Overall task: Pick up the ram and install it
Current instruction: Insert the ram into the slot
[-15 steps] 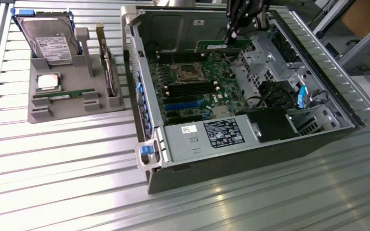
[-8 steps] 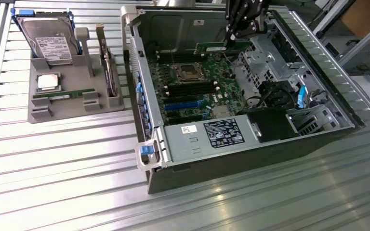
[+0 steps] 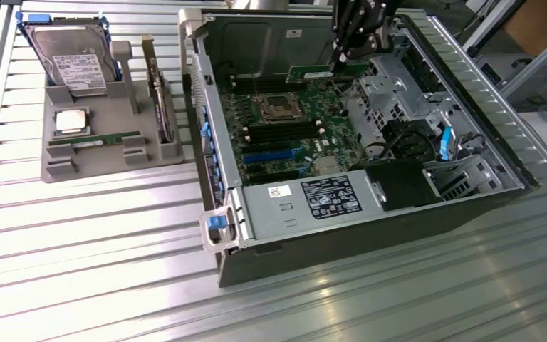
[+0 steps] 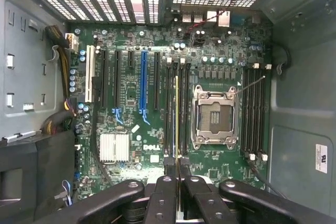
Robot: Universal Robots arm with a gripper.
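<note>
In the open grey metal case (image 3: 254, 267), over the green motherboard (image 4: 131, 124) and its black memory slots (image 4: 185, 103), my black gripper (image 4: 177, 165) clenches the long thin green ram stick (image 4: 176, 114), which I judge light, stiff, fragile, best pinched by its edges.

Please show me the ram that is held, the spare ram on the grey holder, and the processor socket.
held ram (image 4: 177, 119): wrist view, its thin edge.
spare ram (image 3: 93, 140): exterior view, middle of stick.
processor socket (image 4: 215, 116): wrist view, its centre.
</note>
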